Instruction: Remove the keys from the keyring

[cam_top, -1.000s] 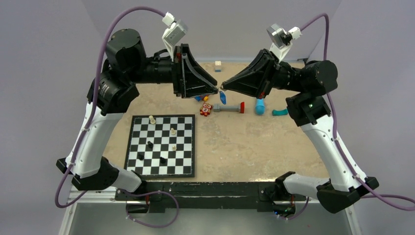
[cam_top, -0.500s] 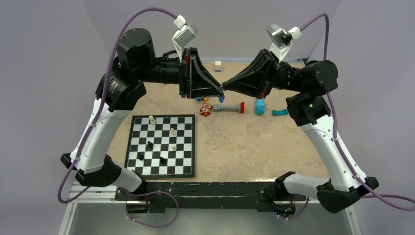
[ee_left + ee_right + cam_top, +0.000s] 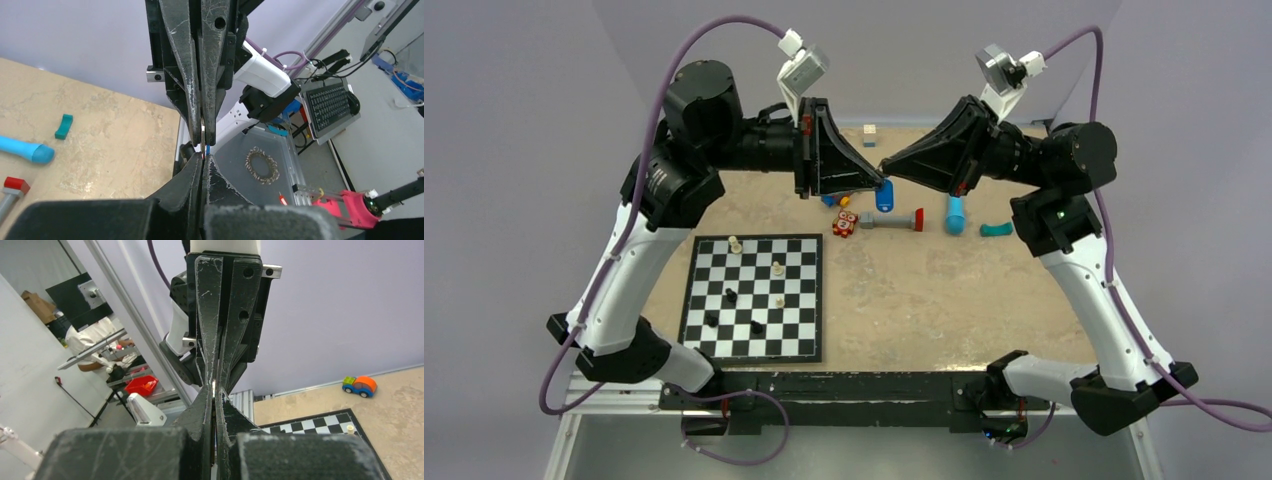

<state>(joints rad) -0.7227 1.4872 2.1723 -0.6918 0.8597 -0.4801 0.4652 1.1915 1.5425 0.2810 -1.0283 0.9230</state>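
Observation:
High over the back of the table my two grippers meet tip to tip. The left gripper (image 3: 878,181) is shut, and so is the right gripper (image 3: 887,176). The keyring's blue tag (image 3: 884,195) hangs flat-faced just under the two tips. In the left wrist view my left gripper (image 3: 202,156) is pinched shut next to a sliver of blue tag (image 3: 207,148). The tag's thin silvery ring (image 3: 203,132) shows edge-on between the right fingers above. In the right wrist view the right gripper (image 3: 215,388) holds that same silvery glint.
On the sandy table lie a chessboard (image 3: 799,330) with several pieces, a red block (image 3: 845,223), a grey bar with a red end (image 3: 892,220), a light-blue cylinder (image 3: 954,215), a teal curved piece (image 3: 996,230) and a small cube (image 3: 870,135).
The left arm swung right until its tip met the right gripper's, and its jaws went from open to shut. The blue tag now hangs face-on. The right arm barely moved.

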